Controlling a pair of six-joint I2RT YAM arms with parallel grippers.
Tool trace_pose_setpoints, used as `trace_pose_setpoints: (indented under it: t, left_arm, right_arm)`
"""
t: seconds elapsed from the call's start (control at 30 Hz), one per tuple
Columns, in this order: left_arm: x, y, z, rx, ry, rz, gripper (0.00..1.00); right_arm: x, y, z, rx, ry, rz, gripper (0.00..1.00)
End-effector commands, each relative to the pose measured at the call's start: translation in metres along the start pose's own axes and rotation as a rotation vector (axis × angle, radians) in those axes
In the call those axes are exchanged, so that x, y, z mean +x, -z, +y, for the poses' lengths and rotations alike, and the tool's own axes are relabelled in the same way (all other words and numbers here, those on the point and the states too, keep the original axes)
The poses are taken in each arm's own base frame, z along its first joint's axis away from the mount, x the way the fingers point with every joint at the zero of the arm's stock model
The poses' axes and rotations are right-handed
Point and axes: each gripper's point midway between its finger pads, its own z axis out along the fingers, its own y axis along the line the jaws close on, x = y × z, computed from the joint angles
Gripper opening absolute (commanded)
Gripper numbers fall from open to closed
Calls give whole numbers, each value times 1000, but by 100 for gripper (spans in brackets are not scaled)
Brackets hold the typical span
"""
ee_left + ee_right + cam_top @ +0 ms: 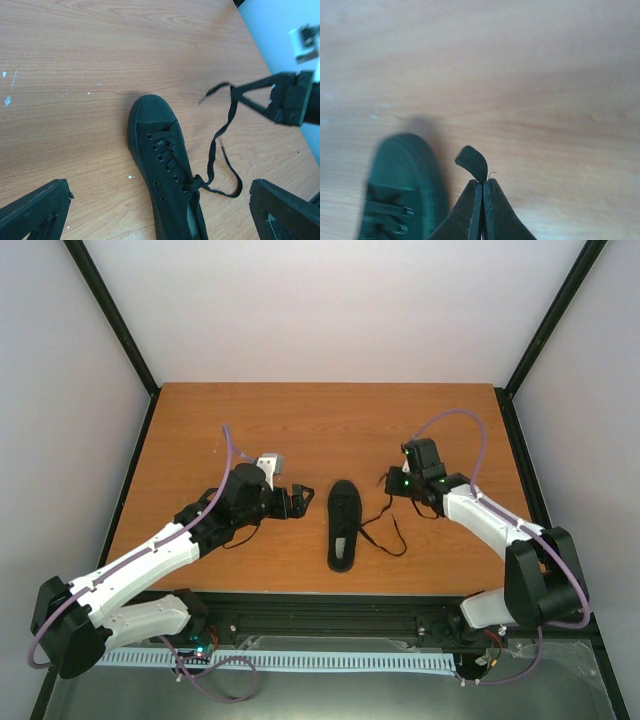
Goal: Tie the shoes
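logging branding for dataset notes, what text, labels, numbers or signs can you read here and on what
None: no readable text in any view.
The shoe is plain black, with no brand or label legible on it.
The right gripper, shut on the lace end, and the wooden table show no lettering either.

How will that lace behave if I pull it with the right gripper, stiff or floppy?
Probably floppy: the lace curls over above the shut right gripper and sags in loose loops in the left wrist view. It may slip, pinched only near its tip. Once taut, it likely drags the small shoe across the smooth table.
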Motion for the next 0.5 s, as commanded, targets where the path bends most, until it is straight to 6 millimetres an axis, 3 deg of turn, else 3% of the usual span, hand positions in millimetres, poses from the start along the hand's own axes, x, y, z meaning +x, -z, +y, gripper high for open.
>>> trace_pose_setpoints:
  t: [0.0, 0.13, 0.27, 0.33, 0.47]
  left_arm:
    - [-11, 6, -3, 6, 23, -33, 100]
    - [-12, 7, -4, 8, 21, -38, 100]
    - [-14, 8, -6, 15, 14, -40, 100]
    - [-15, 7, -7, 15, 7, -38, 100]
    - [-16, 4, -6, 2, -8, -35, 100]
  right_arm:
    - [-33, 22, 42, -181, 80, -85, 3]
    - [-27, 43, 71, -349, 134, -70, 3]
    - [2, 78, 103, -529, 212, 5, 3]
    - [25, 89, 103, -544, 196, 61, 3]
    - [76, 90, 81, -483, 31, 207, 3]
